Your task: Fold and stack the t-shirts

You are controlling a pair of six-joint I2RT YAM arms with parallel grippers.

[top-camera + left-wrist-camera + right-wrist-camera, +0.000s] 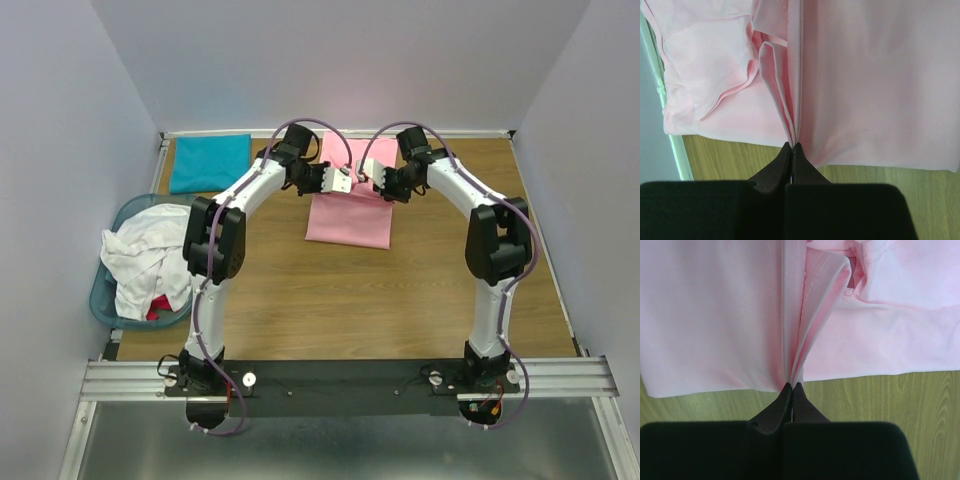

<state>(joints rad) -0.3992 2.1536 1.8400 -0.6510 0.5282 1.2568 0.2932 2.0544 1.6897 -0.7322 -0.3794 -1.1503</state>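
Note:
A light pink t-shirt (350,215) lies partly folded at the table's middle back. My left gripper (345,183) is shut on a pinch of its cloth (794,135), seen close in the left wrist view. My right gripper (366,182) is shut on another pinch of the same pink shirt (794,375). The two grippers are close together over the shirt's upper part. A teal t-shirt (210,162) lies folded at the back left. White t-shirts (148,258) are heaped in the basket on the left.
A light-blue plastic basket (104,296) stands at the left edge, with something red (155,308) under the white cloth. The wooden table (330,300) has walls on three sides and a metal rail at the front.

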